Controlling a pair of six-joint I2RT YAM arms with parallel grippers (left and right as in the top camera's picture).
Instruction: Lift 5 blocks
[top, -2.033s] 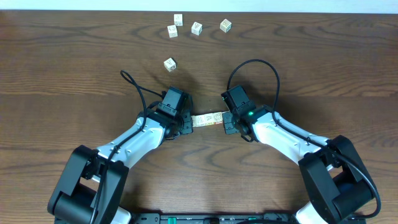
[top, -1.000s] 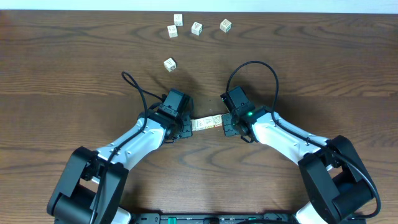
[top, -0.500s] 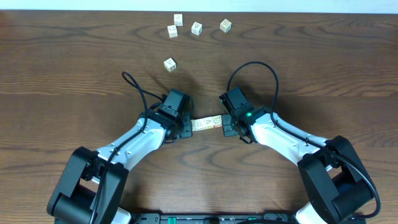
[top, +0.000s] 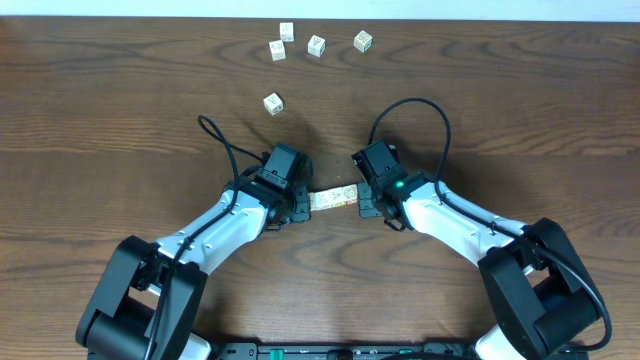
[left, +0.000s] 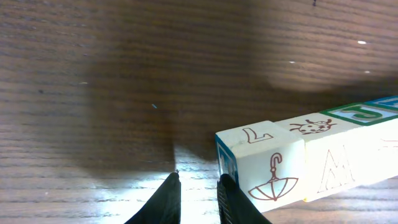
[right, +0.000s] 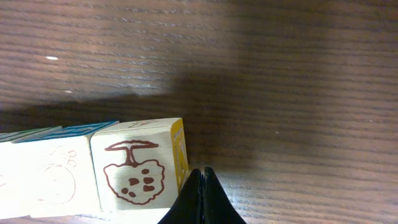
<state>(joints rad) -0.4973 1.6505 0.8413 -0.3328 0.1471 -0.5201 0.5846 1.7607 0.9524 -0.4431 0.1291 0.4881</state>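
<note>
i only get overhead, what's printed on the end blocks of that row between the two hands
observer: left wrist view: the left end block, beside the left hand, has a red umbrella drawn on its side.
operator: and the other end
observer: right wrist view: the right end block shows a brown-red tree drawing, with a yellow face turned toward the right hand.

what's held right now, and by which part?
The block row, clamped end to end between the two hands: left hand on one end face, right hand on the other. Nothing sits between either hand's own jaws.
</note>
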